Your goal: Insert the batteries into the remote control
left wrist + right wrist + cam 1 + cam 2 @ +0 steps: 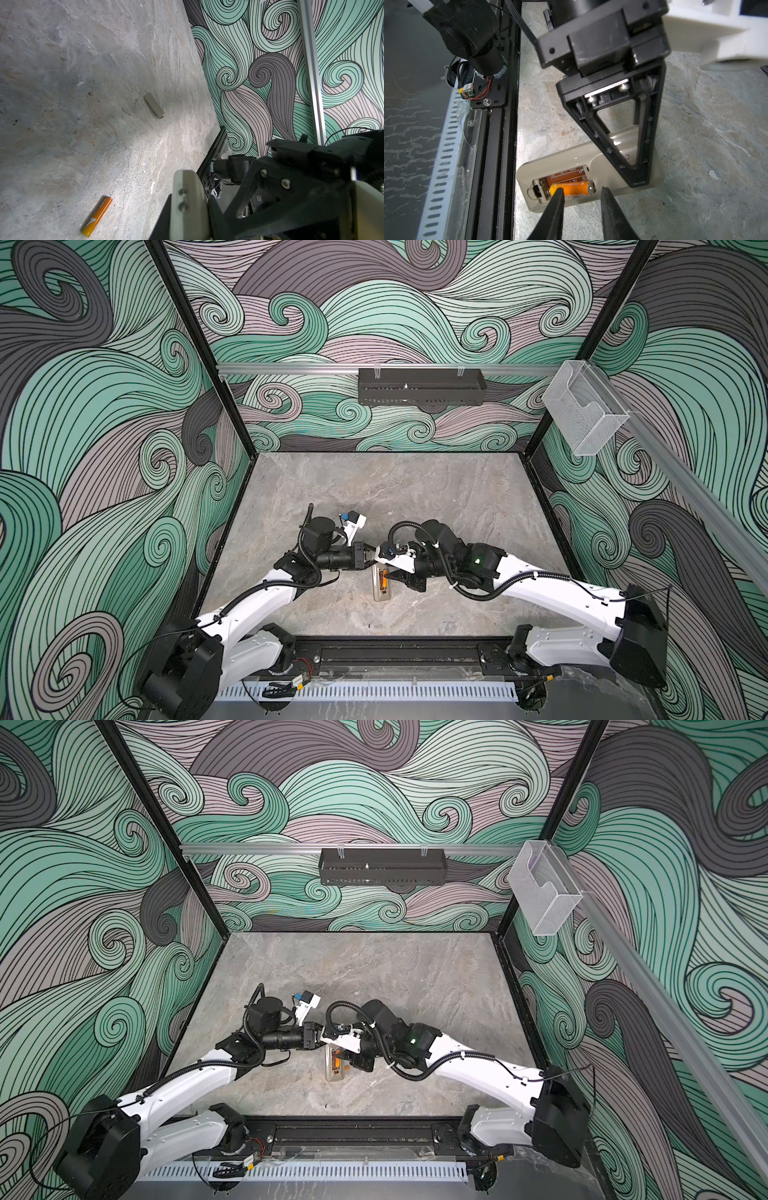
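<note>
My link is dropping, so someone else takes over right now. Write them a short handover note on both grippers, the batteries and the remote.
Left gripper: shut on the remote control, holding it in the air. The remote is held back up above the table, compartment open.
Right gripper: open, tips at the seated battery, holding nothing.
Done: one battery lies in the compartment.
Left: the second battery lies loose on the table; load it. A pale piece, probably the cover, lies apart from it.
</note>
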### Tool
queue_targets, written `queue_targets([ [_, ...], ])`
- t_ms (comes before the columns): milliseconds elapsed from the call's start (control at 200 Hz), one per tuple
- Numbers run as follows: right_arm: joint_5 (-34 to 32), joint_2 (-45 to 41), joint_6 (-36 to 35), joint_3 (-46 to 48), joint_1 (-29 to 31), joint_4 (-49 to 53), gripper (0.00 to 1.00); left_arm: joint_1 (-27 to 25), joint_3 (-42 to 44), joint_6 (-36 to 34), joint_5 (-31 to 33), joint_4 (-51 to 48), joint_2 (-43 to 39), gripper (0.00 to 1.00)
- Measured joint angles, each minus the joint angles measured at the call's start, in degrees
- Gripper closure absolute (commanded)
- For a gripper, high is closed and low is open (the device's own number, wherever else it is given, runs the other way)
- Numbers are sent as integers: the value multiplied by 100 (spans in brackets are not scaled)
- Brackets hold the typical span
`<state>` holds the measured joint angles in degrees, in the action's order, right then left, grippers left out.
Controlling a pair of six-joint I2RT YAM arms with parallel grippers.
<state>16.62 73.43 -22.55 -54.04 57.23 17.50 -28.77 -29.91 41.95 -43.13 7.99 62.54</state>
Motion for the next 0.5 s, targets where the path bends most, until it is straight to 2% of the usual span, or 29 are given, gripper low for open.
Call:
queue_targets([
  [500,-328,44,-105,-26,85,35,70,-31,0,0,-22,4,0,100],
])
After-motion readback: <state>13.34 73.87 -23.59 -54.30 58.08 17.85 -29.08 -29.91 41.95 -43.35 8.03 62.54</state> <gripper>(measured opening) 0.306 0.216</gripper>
